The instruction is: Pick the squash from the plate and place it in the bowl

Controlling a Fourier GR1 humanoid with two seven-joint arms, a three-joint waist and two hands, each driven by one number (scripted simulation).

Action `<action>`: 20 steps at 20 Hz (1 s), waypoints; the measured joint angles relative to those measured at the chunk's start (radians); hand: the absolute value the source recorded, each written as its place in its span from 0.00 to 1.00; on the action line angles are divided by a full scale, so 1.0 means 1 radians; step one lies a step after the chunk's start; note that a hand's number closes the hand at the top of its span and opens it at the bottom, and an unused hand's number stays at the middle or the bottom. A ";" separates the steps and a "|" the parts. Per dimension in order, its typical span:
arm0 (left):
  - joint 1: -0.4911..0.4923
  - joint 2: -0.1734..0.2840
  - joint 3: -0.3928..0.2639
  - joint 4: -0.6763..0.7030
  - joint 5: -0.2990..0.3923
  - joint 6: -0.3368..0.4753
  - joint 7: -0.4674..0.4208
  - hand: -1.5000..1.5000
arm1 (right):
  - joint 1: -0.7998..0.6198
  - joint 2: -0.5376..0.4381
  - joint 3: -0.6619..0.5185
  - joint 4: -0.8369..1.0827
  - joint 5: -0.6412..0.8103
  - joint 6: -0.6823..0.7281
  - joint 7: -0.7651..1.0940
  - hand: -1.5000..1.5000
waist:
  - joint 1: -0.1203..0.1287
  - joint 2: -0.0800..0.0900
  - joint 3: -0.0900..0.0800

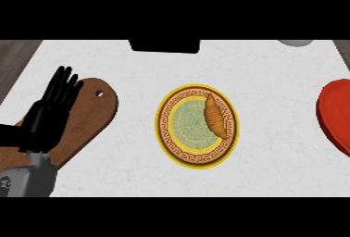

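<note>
Squash: I see the ribbed, tan-orange, tapered squash (214, 115) lying on the right half of the round plate with a yellow rim, brown key-pattern band and pale green centre (179, 148); its pointed ends run up and down the plate, and it reaches from the green centre out over the patterned band.
Plate: it sits mid-way across the white marbled counter (273, 69), and I take it as my landmark.
Bowl: the red, smooth, rounded bowl (335, 115) is well to the right of the plate, cut off by the view's edge.
Left hand: my black left hand (51, 109) is well to the left of the plate, fingers straight and held side by side, pointing away from me, holding nothing; it hangs over the brown wooden cutting board with a hole in its handle (96, 115).
Right hand: nowhere in view, so I cannot tell how it stands.
Other things: a black block (164, 45) lies beyond the plate at the counter's far edge, and a pale rounded object (295, 42) shows far right of it.
Progress: I judge the pick not yet begun.
Risk, grasp: the squash looks curved and ridged, so I expect it could roll or slide across the glossy plate if fingers close off-centre.
Risk, plate: nudging the rim could shift the plate itself.
Risk, bowl: half of it is out of view, so I could misjudge the drop.
</note>
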 measured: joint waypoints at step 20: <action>-0.006 0.000 0.013 0.007 -0.001 -0.006 -0.012 0.50 | -0.236 0.022 -0.273 0.441 -0.245 0.243 -0.217 0.00 | -0.005 0.007 0.005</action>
